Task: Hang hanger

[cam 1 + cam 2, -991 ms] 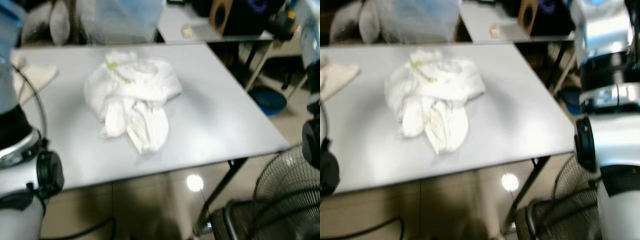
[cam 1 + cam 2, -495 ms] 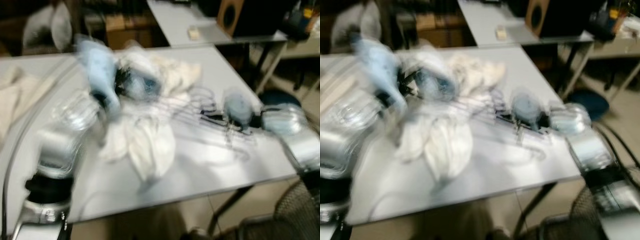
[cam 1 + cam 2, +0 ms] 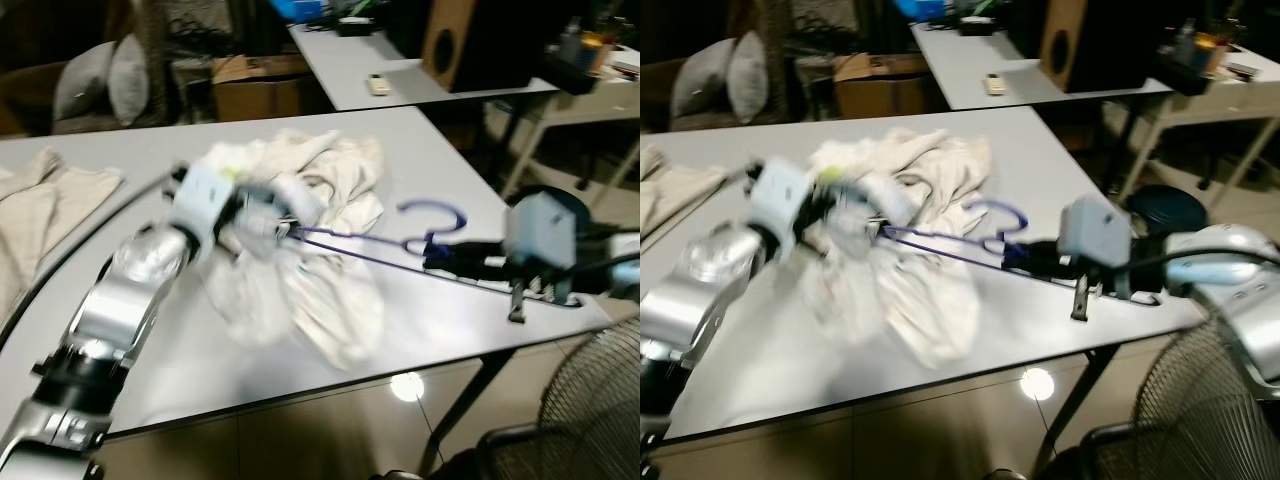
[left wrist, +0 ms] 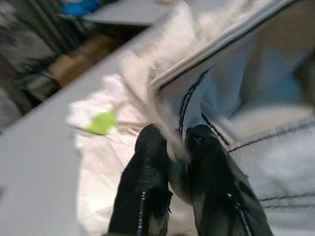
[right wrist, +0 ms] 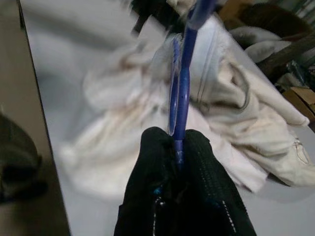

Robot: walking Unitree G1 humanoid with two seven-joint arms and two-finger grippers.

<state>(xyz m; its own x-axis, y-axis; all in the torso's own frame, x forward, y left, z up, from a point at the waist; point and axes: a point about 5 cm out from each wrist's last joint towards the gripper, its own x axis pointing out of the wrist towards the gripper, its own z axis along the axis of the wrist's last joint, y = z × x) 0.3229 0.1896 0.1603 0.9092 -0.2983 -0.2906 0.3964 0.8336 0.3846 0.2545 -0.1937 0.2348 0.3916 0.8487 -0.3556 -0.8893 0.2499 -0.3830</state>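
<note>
hangers: 1 blue hanger | garments: 2 — white garment, beige cloth | tables: 2 | pillows: 2

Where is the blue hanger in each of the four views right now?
Left eye view: blue hanger stretches across mid-table between the left tool and right tool.
Right eye view: same, at picture centre.
Left wrist view: I cannot make it out; the fingers pinch white cloth.
Right wrist view: centre, rising from the fingers.
Shared landmark: white garment.

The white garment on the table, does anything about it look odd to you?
The white garment lies crumpled in a heap on the grey table, not spread out. The left gripper pinches a fold of it, while the right gripper holds the blue hanger.
</note>
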